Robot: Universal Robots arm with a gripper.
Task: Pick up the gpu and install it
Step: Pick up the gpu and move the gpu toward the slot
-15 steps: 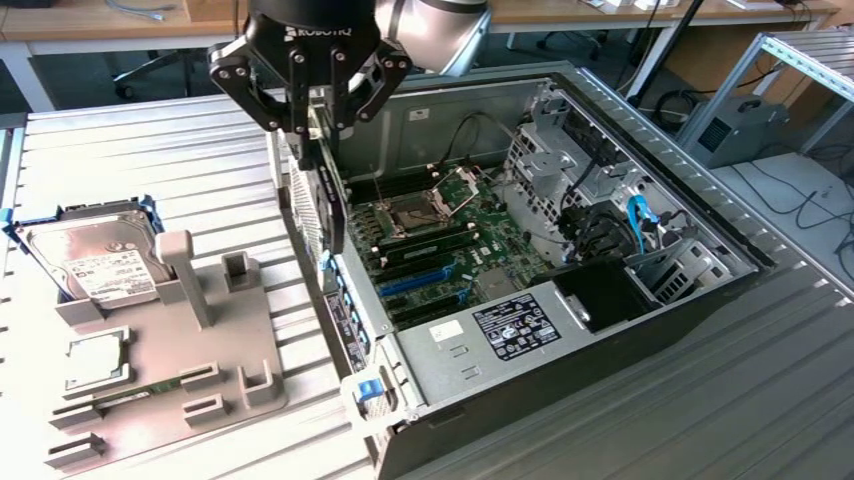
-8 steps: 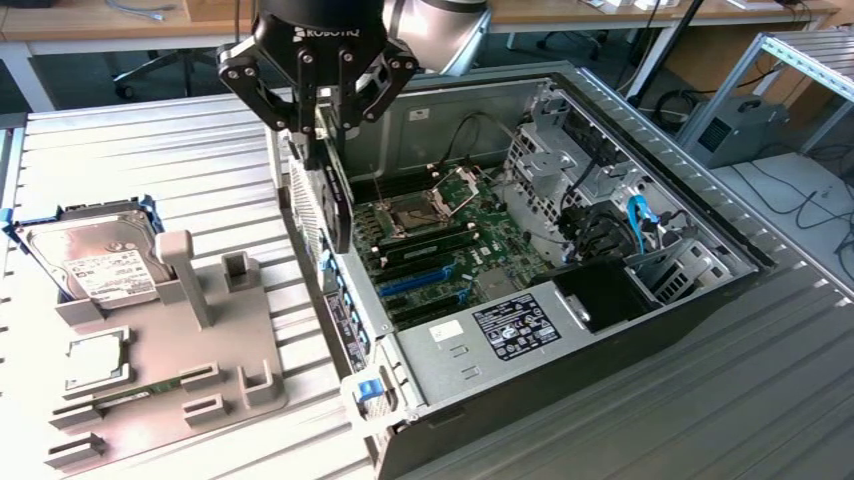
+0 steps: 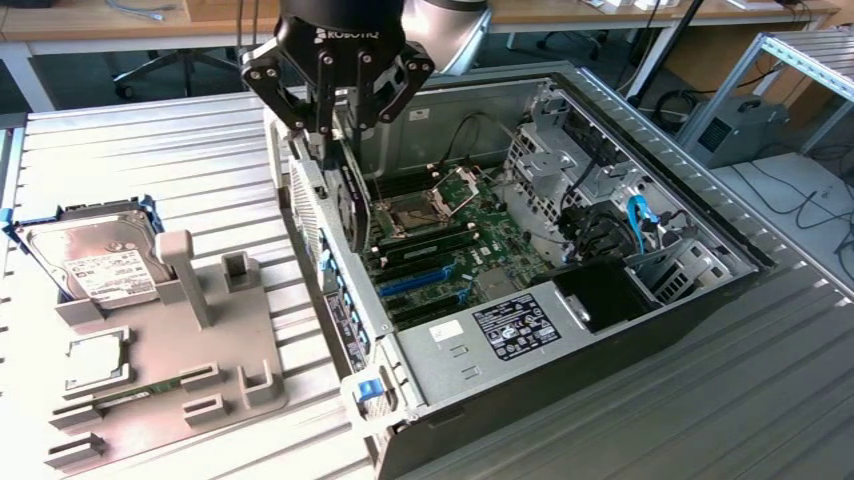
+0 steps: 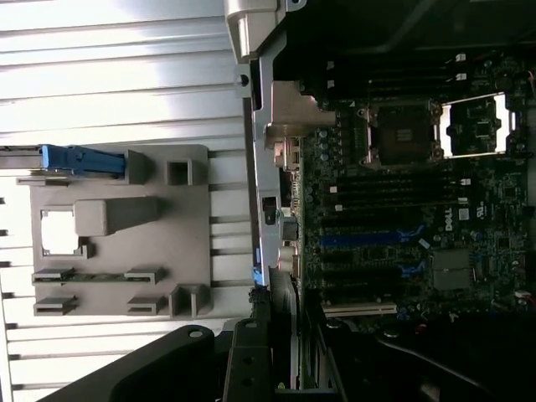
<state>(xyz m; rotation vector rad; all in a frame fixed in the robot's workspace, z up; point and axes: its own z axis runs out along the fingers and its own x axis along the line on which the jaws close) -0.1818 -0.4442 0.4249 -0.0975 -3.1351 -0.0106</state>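
Gripper [image 3: 327,132] jaws pinching gpu [image 3: 354,208]; card hangs vert. straight below, just inside PC case [image 3: 601,400] rear wall, above mobo slots.

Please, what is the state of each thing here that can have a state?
computer case: on its side, open.
gripper: jaws shut on the gpu.
gpu: upright, over the computer case.
CPU socket: cover lifted.
hard drive: standing tilted in gray holder.
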